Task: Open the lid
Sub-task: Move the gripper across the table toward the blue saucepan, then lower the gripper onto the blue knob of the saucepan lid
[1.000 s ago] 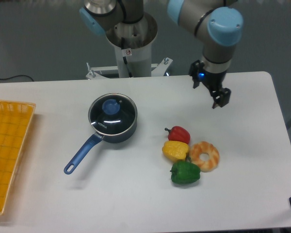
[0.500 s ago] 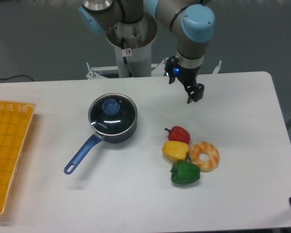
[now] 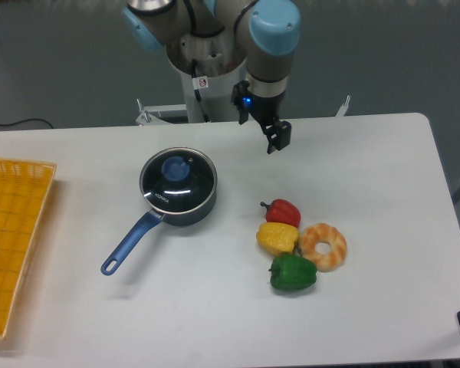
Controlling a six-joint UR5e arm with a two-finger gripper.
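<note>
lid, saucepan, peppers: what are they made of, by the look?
Lid: seemingly dark tinted glass with a metal rim, since it shows reflections and white lettering; the light-blue knob looks plastic. Saucepan: probably dark blue enamelled or painted metal, smooth with a slight sheen. Red pepper, yellow pepper and green pepper: likely glossy plastic toys.

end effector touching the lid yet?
Apart. The fixed camera shows the end effector up and to the right of the lid, with bare white table plainly visible between them.
</note>
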